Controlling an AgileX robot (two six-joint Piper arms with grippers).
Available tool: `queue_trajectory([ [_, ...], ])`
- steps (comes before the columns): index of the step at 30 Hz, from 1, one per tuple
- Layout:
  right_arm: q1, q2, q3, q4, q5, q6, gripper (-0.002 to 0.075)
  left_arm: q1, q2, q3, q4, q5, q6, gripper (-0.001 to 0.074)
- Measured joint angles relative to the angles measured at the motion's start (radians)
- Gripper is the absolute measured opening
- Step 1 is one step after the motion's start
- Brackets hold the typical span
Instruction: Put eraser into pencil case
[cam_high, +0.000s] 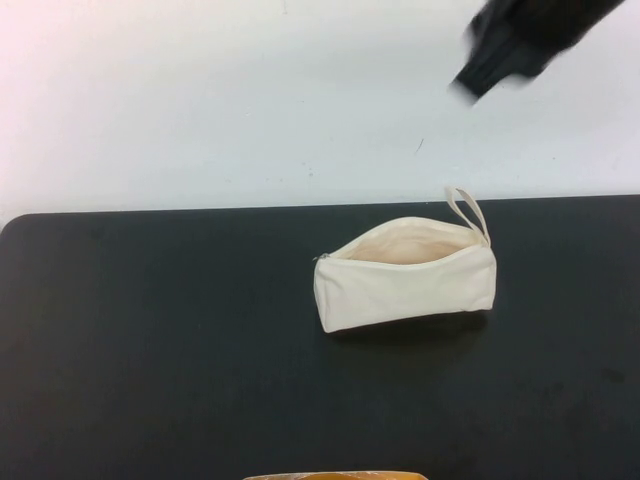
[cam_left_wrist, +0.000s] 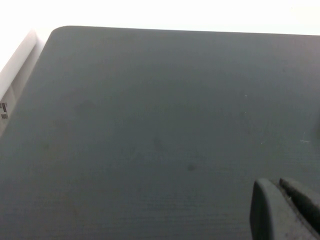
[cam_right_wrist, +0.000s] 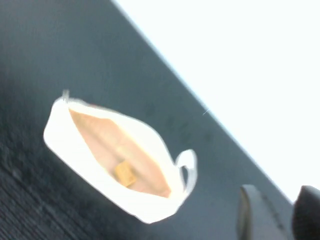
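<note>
The pencil case (cam_high: 405, 280) lies on the dark counter (cam_high: 150, 350), a little right of the middle and toward the far edge, its long side running left to right. Its zip is undone and the mouth gapes upward, showing the paler peach lining, and the small loop strap (cam_high: 467, 212) stands up at its right end.

In the right wrist view the eraser (cam_right_wrist: 124, 173) rests inside the open pencil case (cam_right_wrist: 90, 155) — a small tan-yellow block on the lining, toward the strap end; its label cannot be made out there. From the high view the eraser is hidden by the near wall of the pouch.

The right claw (cam_high: 490, 72) hangs high above the far right of the counter, well apart from the case, a blurred dark shape against the pale wall. The right wrist view shows its two dark fingers (cam_right_wrist: 252, 215) with a clear gap between them, holding nothing.

The left claw (cam_left_wrist: 286, 210) shows only in its own wrist view, above bare counter far from a rounded corner; its fingertips appear pressed together, though only a corner of them is visible.
</note>
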Motion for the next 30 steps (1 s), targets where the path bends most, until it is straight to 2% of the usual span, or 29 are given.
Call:
queue_trajectory([
  [3, 0.000, -0.124, 0.000, 0.002, 0.000, 0.000, 0.0087, 0.000, 0.000, 0.000, 0.000, 0.000, 0.000, -0.0003],
  [7, 0.000, -0.299, -0.002, 0.066, 0.000, 0.003, 0.0010, 0.000, 0.000, 0.000, 0.000, 0.000, 0.000, -0.0003],
  [14, 0.000, -0.433, -0.008, 0.134, 0.000, 0.006, 0.0000, 0.000, 0.000, 0.000, 0.000, 0.000, 0.000, -0.0003],
  [26, 0.000, -0.387, -0.006, 0.147, 0.000, 0.004, -0.0001, 0.000, 0.000, 0.000, 0.000, 0.000, 0.000, -0.0003],
  [30, 0.000, -0.414, 0.032, 0.152, 0.000, -0.063, -0.0001, 0.000, 0.000, 0.000, 0.000, 0.000, 0.000, -0.0003],
])
